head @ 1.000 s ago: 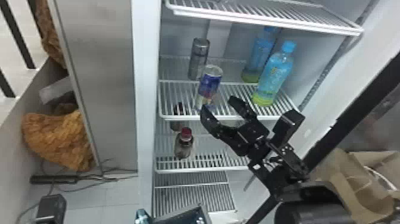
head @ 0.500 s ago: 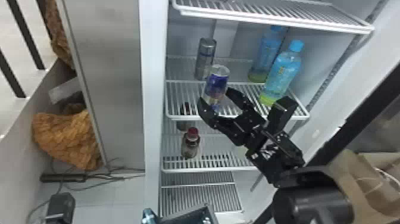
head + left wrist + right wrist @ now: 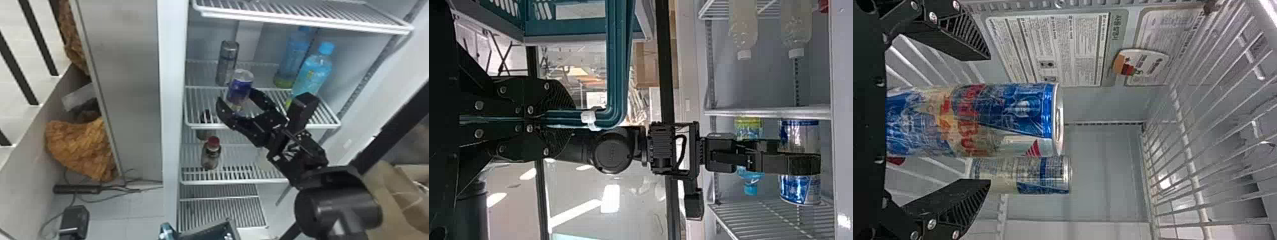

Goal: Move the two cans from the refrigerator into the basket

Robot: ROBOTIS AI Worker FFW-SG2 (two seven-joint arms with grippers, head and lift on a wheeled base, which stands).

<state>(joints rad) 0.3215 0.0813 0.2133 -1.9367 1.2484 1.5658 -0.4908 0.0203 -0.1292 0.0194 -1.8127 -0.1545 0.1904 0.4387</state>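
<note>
An upright blue-and-silver can (image 3: 241, 87) stands on a refrigerator (image 3: 174, 95) shelf (image 3: 210, 127), between the parted fingers of the robot's right gripper (image 3: 235, 95). The fingers are spread wide to either side of the can, with a gap between it and each of them in the right wrist view. A second can (image 3: 1045, 175) stands just behind the first, farther into the refrigerator. The right arm (image 3: 335, 207) slants in from the head view's lower right, extended into the refrigerator, its gripper pointing forward and toward the robot's left. At the left wrist, the left gripper (image 3: 571, 119) is clamped on the teal handle (image 3: 618, 65) of the basket (image 3: 574, 26), both cans outside the basket. Two blue-capped bottles, one in front (image 3: 316, 70) and one behind (image 3: 289, 60), share the cans' shelf to the right, while a red-capped bottle (image 3: 210, 158) stands on the shelf below
</note>
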